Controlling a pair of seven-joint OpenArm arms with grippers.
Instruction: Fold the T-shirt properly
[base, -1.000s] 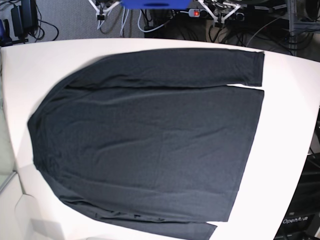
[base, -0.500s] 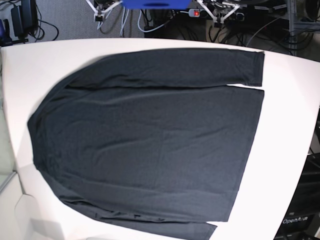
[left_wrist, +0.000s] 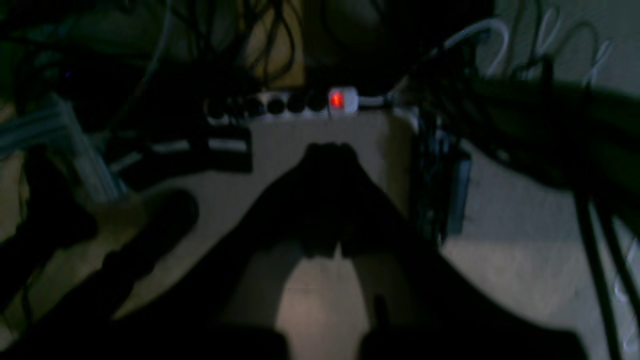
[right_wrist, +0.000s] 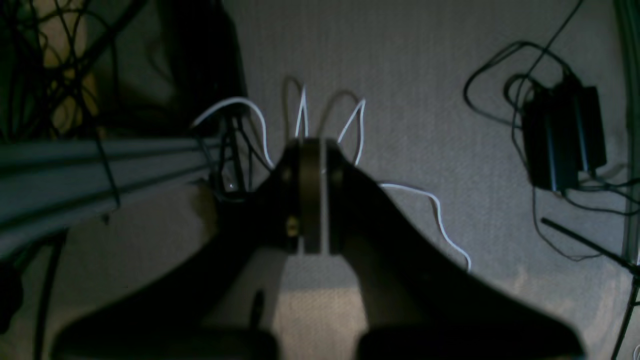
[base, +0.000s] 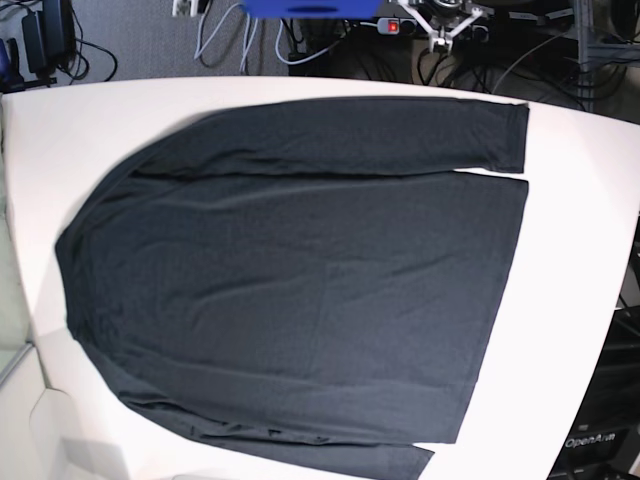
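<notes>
Left gripper (left_wrist: 327, 150): jaws pressed together, nothing between them. It hangs off the table, over the floor, pointing at a white power strip (left_wrist: 295, 102) w/ a red lit switch; dark cables all round, view dim & blurry. Right gripper (right_wrist: 310, 150): jaws also pressed together, only a thin slit showing, nothing pinched. It sits over grey carpet (right_wrist: 425, 75), w/ thin white wires (right_wrist: 440, 210) looping just beyond the tips, a black box (right_wrist: 562, 135) w/ cords well off to one side and a grey rail (right_wrist: 75, 175) on the other.

Neither gripper touches the garment. In the base view the T-shirt (base: 300, 290) lies flat & spread on the white table (base: 580, 250), covering most of it. Body runs side to side, hem edge toward that view's right. One long sleeve (base: 380, 135) lies straight along the far edge, just beside the body; the other sleeve (base: 330, 455) lies along the near edge, partly cut off by the frame. Cloth mostly smooth, a few soft wrinkles.
</notes>
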